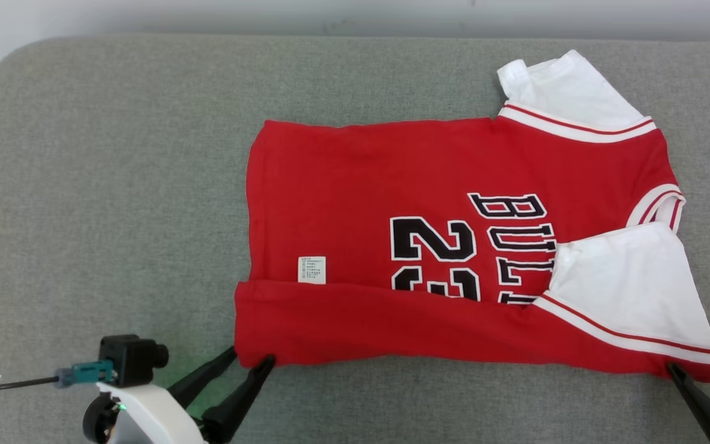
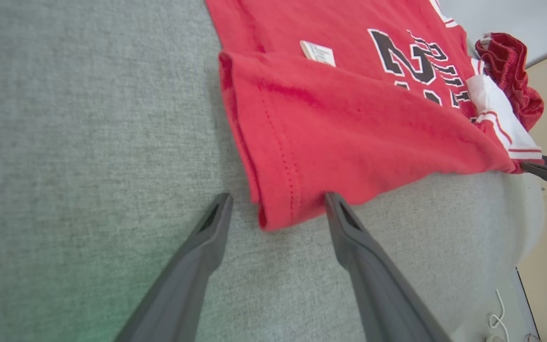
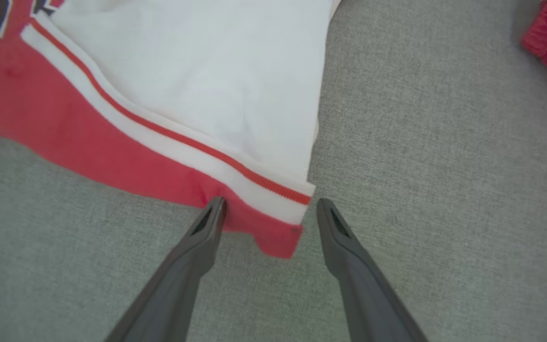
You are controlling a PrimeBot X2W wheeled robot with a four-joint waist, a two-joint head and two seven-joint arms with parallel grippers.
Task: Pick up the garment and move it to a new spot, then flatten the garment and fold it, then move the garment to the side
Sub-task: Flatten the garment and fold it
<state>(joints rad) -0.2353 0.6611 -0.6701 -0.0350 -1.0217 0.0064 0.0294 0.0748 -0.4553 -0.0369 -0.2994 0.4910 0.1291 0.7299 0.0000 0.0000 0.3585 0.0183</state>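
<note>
While the left gripper (image 1: 250, 356) and right gripper (image 1: 697, 364) gape wide at its near corners, the shirt (image 1: 392, 179) lies sideways on the cushion (image 1: 114, 185), top end toward the robot's right.

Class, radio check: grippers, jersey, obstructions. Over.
Left gripper open, right gripper open, each straddling a near corner of the jersey. Near edge folded over, rest flat. Crumpled red cloth lies apart, off right.
</note>
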